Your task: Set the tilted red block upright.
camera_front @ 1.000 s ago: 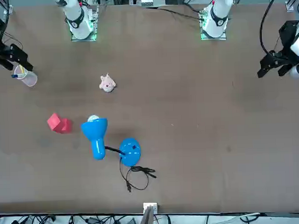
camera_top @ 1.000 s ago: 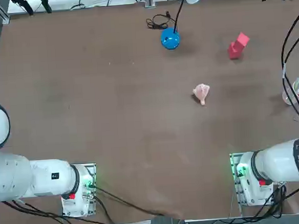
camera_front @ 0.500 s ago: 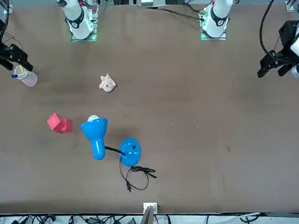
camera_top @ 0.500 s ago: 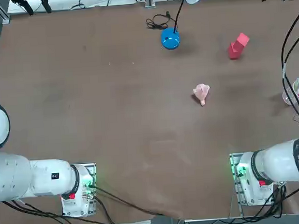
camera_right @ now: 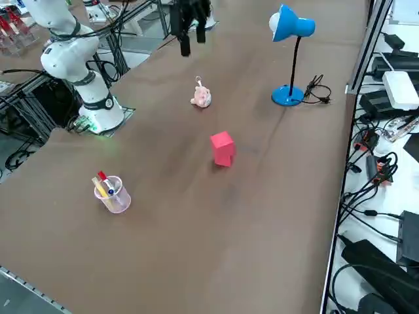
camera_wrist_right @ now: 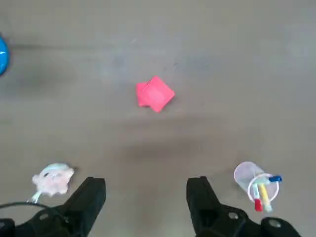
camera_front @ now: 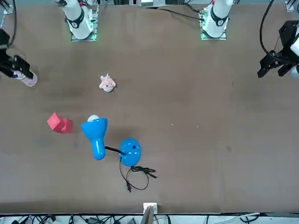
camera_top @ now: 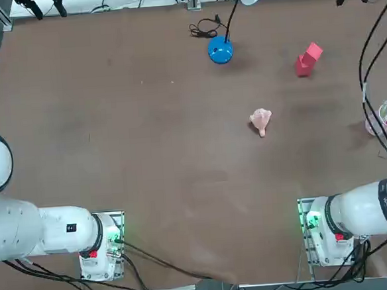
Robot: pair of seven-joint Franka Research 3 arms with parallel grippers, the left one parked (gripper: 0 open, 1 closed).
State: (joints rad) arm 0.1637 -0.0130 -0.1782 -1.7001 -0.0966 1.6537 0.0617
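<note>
The red block [camera_top: 307,59] leans tilted on the brown table at the far right, also seen in the front view [camera_front: 58,123] and from the side [camera_right: 222,148]. My right gripper [camera_wrist_right: 146,195] hangs high above the table with its fingers [camera_wrist_right: 91,197] spread open and nothing between them. In the wrist view the red block [camera_wrist_right: 154,94] lies well beyond the fingertips. The gripper [camera_front: 19,69] shows at the left edge of the front view and high over the table in the side view [camera_right: 190,36].
A pale pink lumpy toy [camera_top: 261,121] lies mid-table, closer to the arms' bases than the block. A blue desk lamp [camera_right: 286,96] with a cable stands at the far edge, left of the block. A clear cup of pens [camera_top: 384,117] sits at the right edge.
My right gripper has shifted a little in the front view and now overlaps the cup of pens there. The red block and the other objects have not moved.
</note>
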